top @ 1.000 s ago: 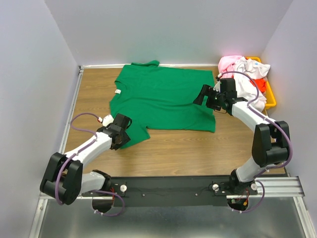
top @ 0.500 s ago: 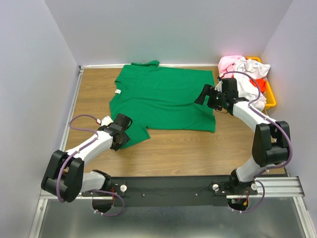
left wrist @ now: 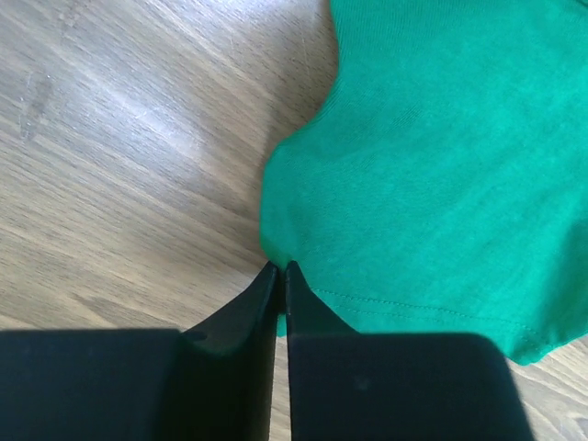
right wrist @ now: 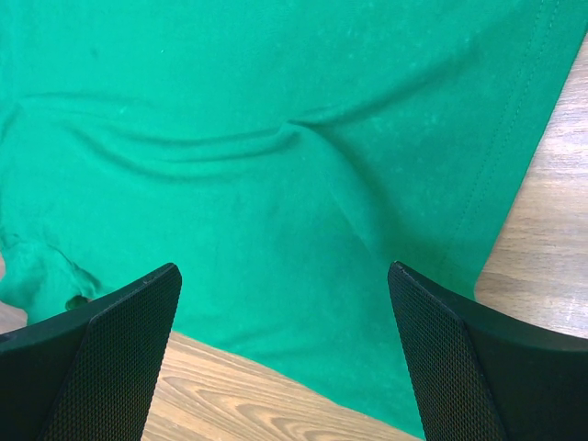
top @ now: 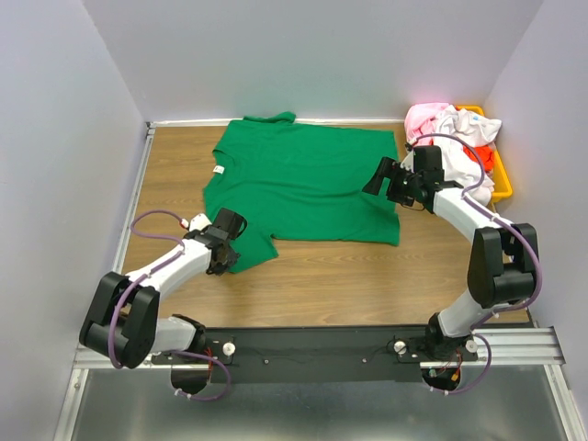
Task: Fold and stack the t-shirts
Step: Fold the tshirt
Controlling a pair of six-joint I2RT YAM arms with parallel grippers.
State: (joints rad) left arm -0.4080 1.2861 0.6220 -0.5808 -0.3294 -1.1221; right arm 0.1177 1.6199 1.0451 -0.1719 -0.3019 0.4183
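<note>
Pale grey walls [top: 55, 119] box in a wood-grain table [top: 170, 170] where a green t-shirt [top: 303, 184] lies spread flat. The left pincer [left wrist: 280, 268], pressed together, pinches its near sleeve hem. The right pincer [top: 377, 175] hangs spread over its right side. Pink, white and orange t-shirts [top: 450, 138] heap in a yellow bin [top: 502, 184] at far right.

The white left arm [top: 170, 266] reaches forward low, its black left gripper [left wrist: 280, 266] pinched together on the hem of the bright green cloth t-shirt [left wrist: 432, 165]. The white right arm [top: 464, 211] bends inward, its black right gripper [right wrist: 283, 271] spread wide.
</note>
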